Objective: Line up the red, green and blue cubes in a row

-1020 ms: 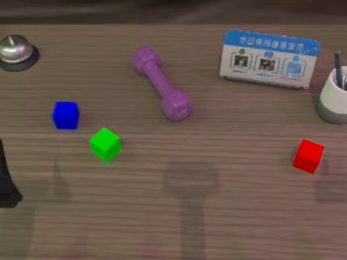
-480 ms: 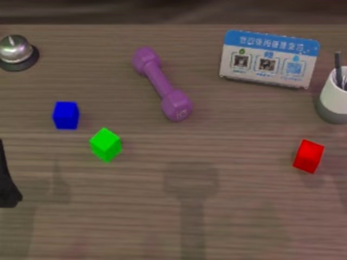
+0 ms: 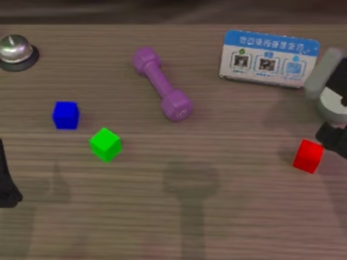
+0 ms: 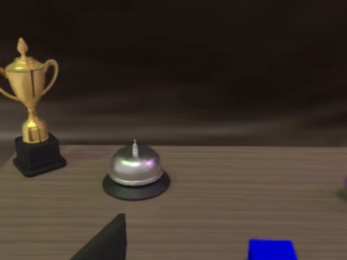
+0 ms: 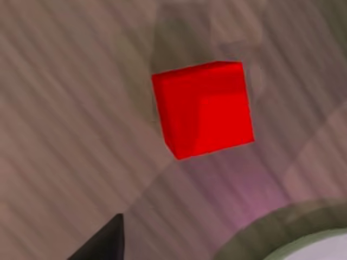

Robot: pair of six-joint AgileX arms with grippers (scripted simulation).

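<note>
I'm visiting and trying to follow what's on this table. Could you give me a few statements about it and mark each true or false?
1. The red cube lies near the table's right edge. True.
2. The green cube sits on top of the blue cube. False: they lie side by side on the table, apart.
3. The right pincer is close beside the red cube. True.
4. The purple dumbbell touches the green cube. False: it lies apart, farther back.
5. A bell stands at the back left corner. True.
</note>
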